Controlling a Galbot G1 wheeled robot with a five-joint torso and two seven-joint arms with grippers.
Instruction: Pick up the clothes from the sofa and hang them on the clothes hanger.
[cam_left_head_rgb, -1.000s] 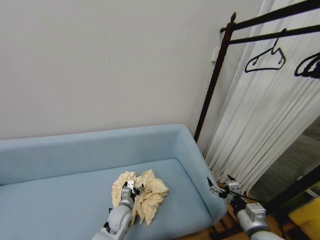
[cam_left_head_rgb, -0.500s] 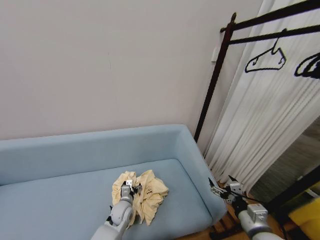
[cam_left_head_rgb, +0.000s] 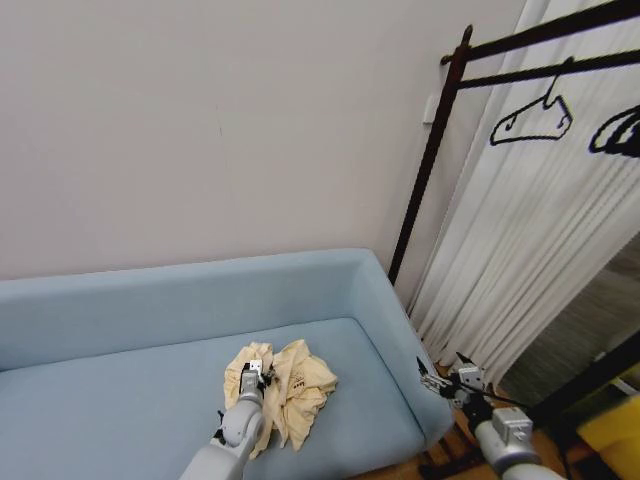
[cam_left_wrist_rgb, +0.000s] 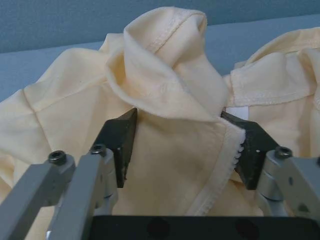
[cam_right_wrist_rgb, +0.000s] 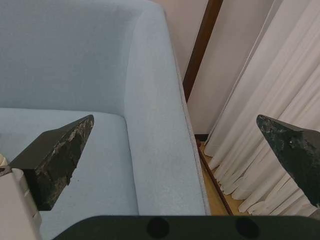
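Barely begun: the left gripper (cam_left_wrist_rgb: 182, 135), jaws spread, is straddling a fold of the shirt (cam_left_wrist_rgb: 165, 75) lying on the sofa (cam_left_head_rgb: 120, 310). The hanger (cam_left_head_rgb: 530, 118) is waiting bare. The right gripper (cam_left_head_rgb: 441, 381) is idling, spread, past the sofa's end.

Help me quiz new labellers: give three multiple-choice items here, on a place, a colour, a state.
1. Where is the garment? A rack; B sofa seat; C floor.
2. Its colour? A pale yellow; B black; C blue.
3. The left tool is: A shut on a hanger; B shut, empty; C open around a garment fold.
Answers: 1 B, it lies crumpled on the seat. 2 A, the cloth is pale yellow. 3 C, its jaws stand apart either side of a raised fold.
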